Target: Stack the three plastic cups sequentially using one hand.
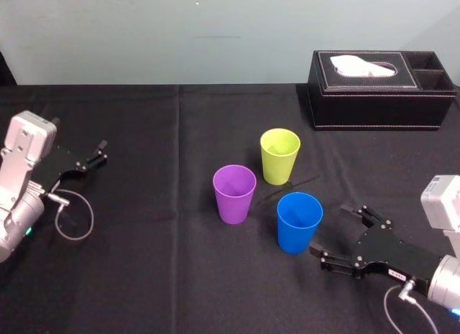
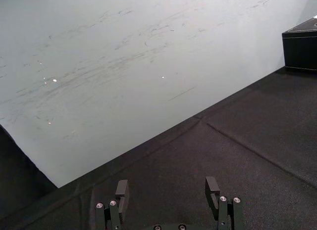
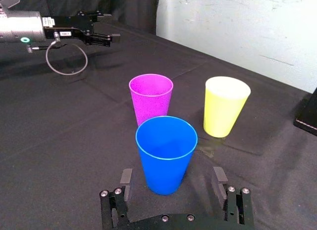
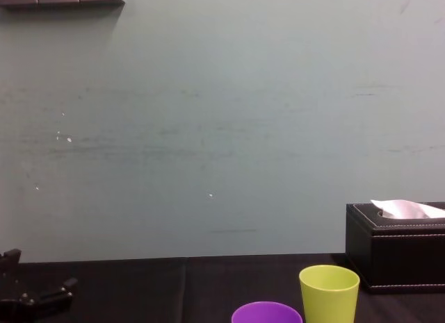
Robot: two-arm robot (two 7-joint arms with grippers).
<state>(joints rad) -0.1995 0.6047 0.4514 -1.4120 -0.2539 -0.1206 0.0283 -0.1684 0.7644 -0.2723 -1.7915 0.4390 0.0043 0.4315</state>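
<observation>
The right gripper (image 1: 329, 230) sits low at the near right of the desk (image 1: 144, 269), its jaws spread wide and holding nothing. It faces the blue cup (image 1: 298, 223), which stands upright just past the fingertips (the right wrist view shows it lined up between the two fingers). The purple cup (image 1: 234, 194) stands just left of the blue one, and the yellow-green cup (image 1: 279, 156) behind them. All three are apart, none nested. A black tissue box (image 1: 381, 90) sits far right. The left gripper (image 1: 93, 159) rests open at the far left.
</observation>
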